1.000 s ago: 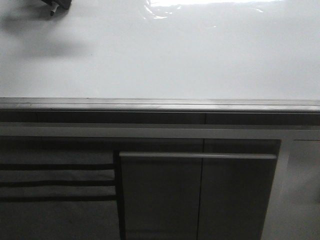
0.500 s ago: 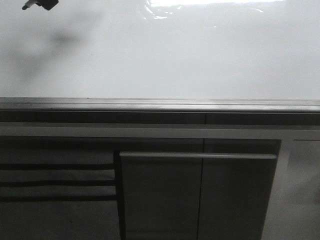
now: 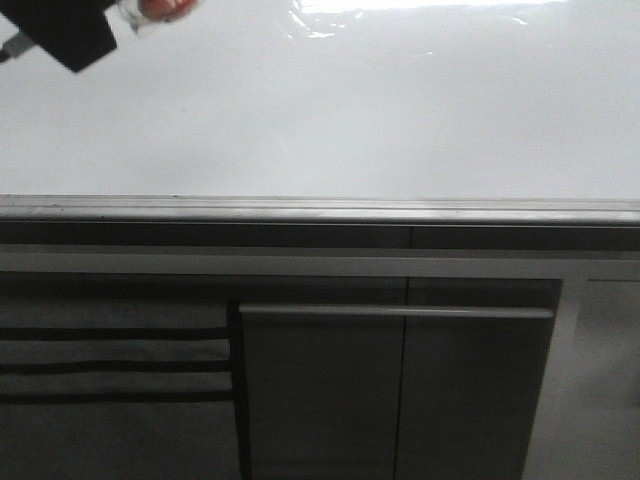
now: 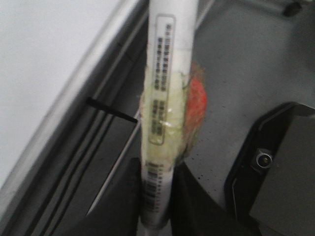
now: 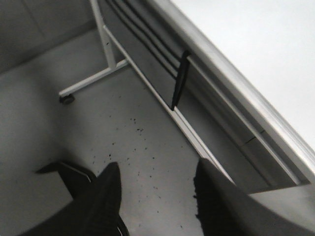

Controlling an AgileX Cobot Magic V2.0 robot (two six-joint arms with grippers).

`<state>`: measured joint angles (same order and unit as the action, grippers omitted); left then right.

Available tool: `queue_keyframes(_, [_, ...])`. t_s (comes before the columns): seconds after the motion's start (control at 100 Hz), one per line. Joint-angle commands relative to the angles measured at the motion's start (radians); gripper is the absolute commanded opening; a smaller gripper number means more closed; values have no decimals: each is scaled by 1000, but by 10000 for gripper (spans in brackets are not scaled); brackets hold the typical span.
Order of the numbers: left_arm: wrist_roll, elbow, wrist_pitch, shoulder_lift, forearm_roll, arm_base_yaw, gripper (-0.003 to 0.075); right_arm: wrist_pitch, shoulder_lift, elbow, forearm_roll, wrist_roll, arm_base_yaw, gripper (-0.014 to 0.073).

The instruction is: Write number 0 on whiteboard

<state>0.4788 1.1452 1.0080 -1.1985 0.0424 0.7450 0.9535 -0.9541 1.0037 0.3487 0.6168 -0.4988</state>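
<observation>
The whiteboard fills the upper half of the front view, glossy white with glare at its top. No number 0 shows on it. My left gripper is at the top left corner, in front of the board. It is shut on a white marker with a red and yellowish tape wrap. In the left wrist view the marker stands between the dark fingers of the left gripper, beside the board; its tip is out of frame. My right gripper is open and empty above the floor, below the board.
The board's grey metal lower edge runs across the front view, with dark grey cabinet fronts below. A white stand leg with a wheel stands on the speckled floor. A black machine base shows in the left wrist view.
My left gripper with the marker has come further into the front view at the top left and looks bigger. Its shadow on the board has gone.
</observation>
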Motion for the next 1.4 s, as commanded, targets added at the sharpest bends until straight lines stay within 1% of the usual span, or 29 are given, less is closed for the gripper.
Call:
queue_keyframes(0.0, [63,-7,-30,30,71,67,-20,3,-47,68,2,63,-48,308])
queue_keyframes(0.09, [64,-17,-24,21,73,141,-20,64,-103,107,0,120,-99,308])
queue_keyframes(0.17, [64,-17,-21,12,73,193,-20,101,-143,141,-1,140,-144,308])
queue_keyframes(0.31, [64,-17,-20,3,69,240,-20,134,-191,194,-3,197,-210,308])
queue_keyframes(0.38, [64,-17,-22,2,69,242,-20,129,-203,211,-3,215,-237,308])
queue_keyframes(0.57, [64,-17,-24,2,69,242,-20,90,-231,229,-3,215,-281,308])
queue_keyframes(0.92, [64,-17,-28,2,69,242,-20,65,-273,229,-3,215,-283,308])
queue_keyframes(1.39, [64,-17,-36,2,69,242,-20,39,-294,229,29,215,-283,308])
